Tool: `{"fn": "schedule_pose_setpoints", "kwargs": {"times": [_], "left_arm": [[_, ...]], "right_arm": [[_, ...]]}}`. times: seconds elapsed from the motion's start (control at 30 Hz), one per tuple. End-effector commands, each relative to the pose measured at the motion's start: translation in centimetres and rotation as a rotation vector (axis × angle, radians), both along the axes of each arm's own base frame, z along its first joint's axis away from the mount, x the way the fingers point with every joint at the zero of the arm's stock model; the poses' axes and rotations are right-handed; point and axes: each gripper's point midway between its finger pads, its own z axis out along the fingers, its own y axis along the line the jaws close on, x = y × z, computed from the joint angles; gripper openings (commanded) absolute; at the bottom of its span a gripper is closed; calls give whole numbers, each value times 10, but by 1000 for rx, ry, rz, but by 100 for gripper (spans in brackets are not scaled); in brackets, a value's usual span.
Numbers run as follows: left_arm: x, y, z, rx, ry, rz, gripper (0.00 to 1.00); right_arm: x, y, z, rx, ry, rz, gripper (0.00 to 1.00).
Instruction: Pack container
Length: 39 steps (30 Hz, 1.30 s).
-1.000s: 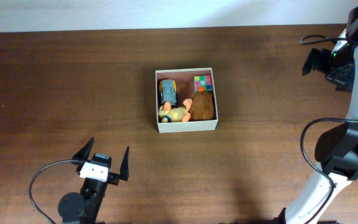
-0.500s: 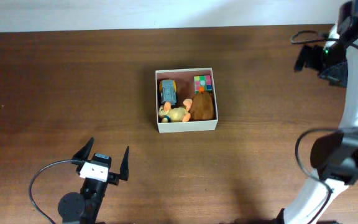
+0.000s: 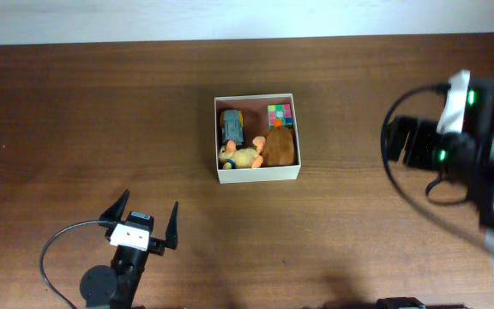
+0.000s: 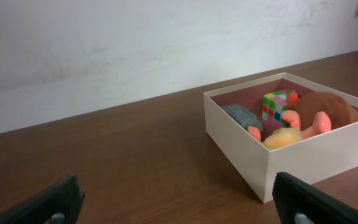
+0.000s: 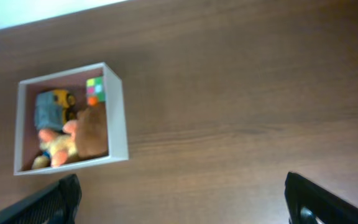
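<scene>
Four toys lie inside the container (image 3: 257,175), which sits mid-desk (image 3: 75,112): a grey truck (image 3: 231,127), a coloured cube (image 3: 279,114), a brown plush (image 3: 282,147) and a yellow plush (image 3: 241,157). Within the last second the right arm (image 3: 453,142) has swung in from the far right edge and now hangs blurred, well right of the box. The right pincer (image 5: 182,205) is spread wide and empty, as is the left pincer (image 3: 149,210), parked near the front. No loose toy shows, so packing looks finished. The box is square, shallow and lidless, with thin white walls and a pinkish-brown inside.
</scene>
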Motion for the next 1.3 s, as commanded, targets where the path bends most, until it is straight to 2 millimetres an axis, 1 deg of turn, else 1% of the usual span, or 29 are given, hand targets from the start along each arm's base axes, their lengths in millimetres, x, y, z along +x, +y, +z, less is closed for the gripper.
{"fn": "schedule_pose_setpoints", "kwargs": {"times": [0.0, 0.17, 0.3, 0.4, 0.57, 0.67, 0.8, 1.03, 1.13, 1.27], "left_arm": [[0, -1, -1, 8, -3, -6, 99], [0, -1, -1, 8, -3, -6, 99], [0, -1, -1, 8, -3, -6, 99], [0, -1, -1, 8, -3, -6, 99], [0, -1, -1, 8, -3, -6, 99], [0, -1, -1, 8, -3, -6, 99], [0, -1, -1, 8, -3, -6, 99], [0, -1, -1, 8, -3, -6, 99], [0, -1, -1, 8, -3, -6, 99], [0, -1, -1, 8, -3, -6, 99]], "right_arm": [[-14, 9, -7, 40, -137, 28, 99], [-19, 9, -4, 43, -428, 34, 99], [-26, 14, -5, 56, -659, 63, 99], [-35, 17, -12, 64, -790, 87, 99], [-50, 18, -32, 62, -931, 94, 99], [-55, 19, -41, 63, -977, 103, 99], [-59, 21, -48, 68, -1001, 120, 99], [-57, 21, -64, 62, -987, 115, 99], [-53, 20, -75, 33, -967, 117, 99], [-48, 20, -96, -33, -927, 139, 99]]}}
